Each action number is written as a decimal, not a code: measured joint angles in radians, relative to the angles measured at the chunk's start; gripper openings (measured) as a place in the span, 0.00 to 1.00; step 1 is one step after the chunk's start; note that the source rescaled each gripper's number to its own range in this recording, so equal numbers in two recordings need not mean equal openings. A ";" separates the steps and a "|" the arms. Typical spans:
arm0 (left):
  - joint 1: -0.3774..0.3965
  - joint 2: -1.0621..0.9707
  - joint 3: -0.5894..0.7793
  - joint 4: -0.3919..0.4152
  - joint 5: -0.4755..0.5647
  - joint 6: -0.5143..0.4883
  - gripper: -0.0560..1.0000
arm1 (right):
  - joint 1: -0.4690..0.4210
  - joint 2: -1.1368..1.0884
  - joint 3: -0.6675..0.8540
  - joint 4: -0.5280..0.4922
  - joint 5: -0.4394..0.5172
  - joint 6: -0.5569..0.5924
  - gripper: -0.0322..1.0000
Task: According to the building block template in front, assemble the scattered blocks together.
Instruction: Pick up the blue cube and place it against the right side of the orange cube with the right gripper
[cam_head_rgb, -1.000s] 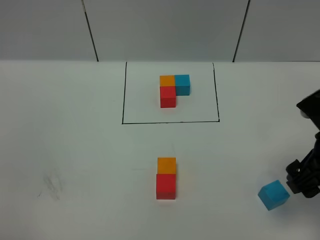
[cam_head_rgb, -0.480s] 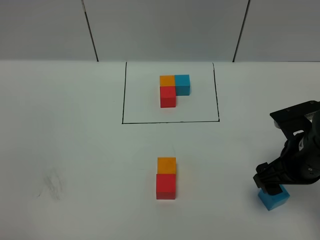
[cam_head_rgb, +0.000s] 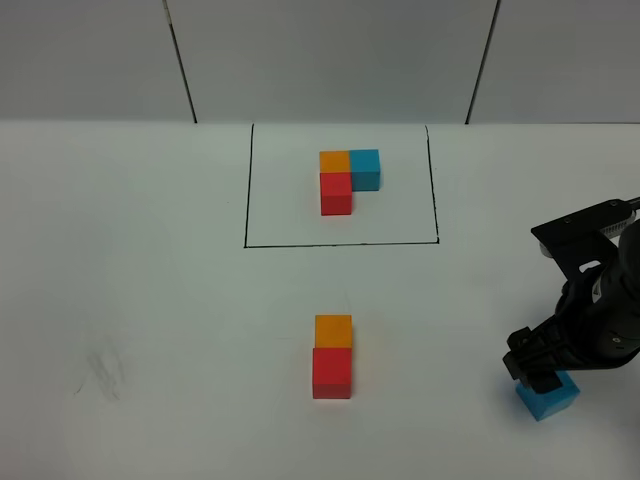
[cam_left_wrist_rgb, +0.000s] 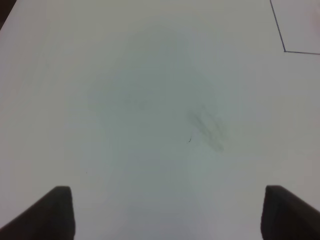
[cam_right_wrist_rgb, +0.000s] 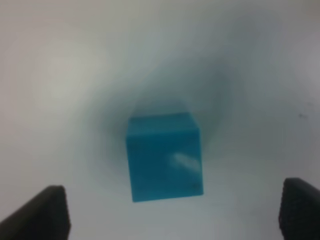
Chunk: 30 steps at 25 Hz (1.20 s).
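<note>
Since the frame a second earlier, the right arm (cam_head_rgb: 590, 300) has been brought in from the view's edge and lowered over the sky-blue cube (cam_head_rgb: 552, 400), while the other blocks are seen unmoved. On the white table (cam_head_rgb: 150, 280) the building block template (cam_head_rgb: 345, 178) is set toward the back, its black-lined rectangle framing an L of orange, blue and red cubes. The right gripper (cam_right_wrist_rgb: 175, 215) is held directly above the sky-blue cube, which lies well apart from the template, in front of it and off to its right; the jaws are spread wide to either side of the cube and it is not gripped. The left gripper (cam_left_wrist_rgb: 167, 212) is also seen with its jaws apart, over bare table left of the template, near a faint grey smudge (cam_left_wrist_rgb: 207, 127). In front of the template's near line, the orange cube (cam_head_rgb: 333, 330) and the red cube (cam_head_rgb: 332, 372) are placed touching, the orange one nearer the template.
</note>
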 joint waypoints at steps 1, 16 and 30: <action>0.000 0.000 0.000 0.000 0.000 0.000 0.68 | 0.000 0.007 0.000 -0.002 0.001 -0.004 0.80; 0.000 0.000 0.000 0.000 0.000 0.000 0.68 | 0.000 0.093 0.008 -0.006 -0.032 -0.012 0.80; 0.000 0.000 0.000 0.000 -0.001 0.000 0.68 | 0.000 0.137 0.089 -0.010 -0.159 -0.011 0.80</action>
